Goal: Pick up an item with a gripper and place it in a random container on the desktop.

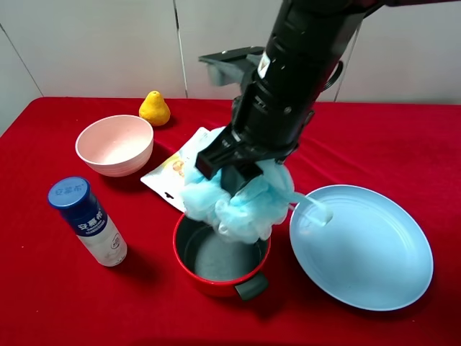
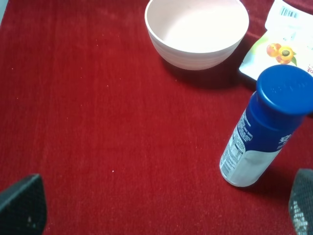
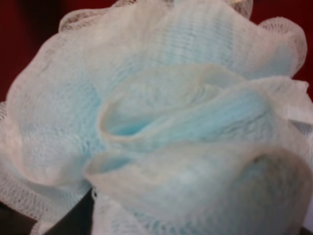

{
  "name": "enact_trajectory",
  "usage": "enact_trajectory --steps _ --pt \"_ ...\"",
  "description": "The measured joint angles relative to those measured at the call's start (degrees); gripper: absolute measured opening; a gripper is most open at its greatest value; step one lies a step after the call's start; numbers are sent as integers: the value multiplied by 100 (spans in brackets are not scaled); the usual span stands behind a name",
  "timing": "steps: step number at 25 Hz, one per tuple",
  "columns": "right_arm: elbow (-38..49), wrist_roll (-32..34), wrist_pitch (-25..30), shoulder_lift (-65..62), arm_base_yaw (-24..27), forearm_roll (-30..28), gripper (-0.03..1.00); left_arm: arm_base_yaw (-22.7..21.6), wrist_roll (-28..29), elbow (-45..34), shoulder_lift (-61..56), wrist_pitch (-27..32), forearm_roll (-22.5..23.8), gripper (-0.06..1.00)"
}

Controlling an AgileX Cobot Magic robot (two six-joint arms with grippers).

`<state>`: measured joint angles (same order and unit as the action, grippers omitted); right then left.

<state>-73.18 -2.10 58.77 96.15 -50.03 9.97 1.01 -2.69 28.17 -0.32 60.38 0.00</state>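
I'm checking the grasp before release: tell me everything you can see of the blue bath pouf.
The pouf is a fluffy ball of gathered light blue mesh, soft and netlike, paler at its folds' edges. A pale ribbon loop trails from it over the blue plate's edge. The right tool pinches it from above, holding it over the red pot; its lower folds hang at the pot's rim, but contact cannot be told.

Our right arm [image 1: 299,65] slants down from one o'clock toward the middle of the high view. Its right gripper [image 1: 241,186] points downward, with the jaws clamped on the bath pouf [image 1: 248,209]. Our left gripper [image 2: 161,208] points more forward than down, its fingertips [image 2: 22,208] spread wide apart.
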Motion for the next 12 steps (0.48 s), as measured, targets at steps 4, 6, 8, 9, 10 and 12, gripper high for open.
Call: enact_trajectory --steps 4,6,8,9,10,12 --pt "15 210 -75 0 -299 -106 33 0 0 0 0 0 0 99" --pt "71 266 -163 0 -411 -126 33 0 0 0 0 0 0 99" --pt "158 306 -297 0 -470 -139 33 0 0 0 0 0 0 99" --pt "208 318 -351 0 -484 -147 33 0 0 0 0 0 0 99" --pt "254 324 -424 0 -489 -152 33 0 0 0 0 0 0 99" --pt "360 338 -538 0 -489 -187 33 0 0 0 0 0 0 99"
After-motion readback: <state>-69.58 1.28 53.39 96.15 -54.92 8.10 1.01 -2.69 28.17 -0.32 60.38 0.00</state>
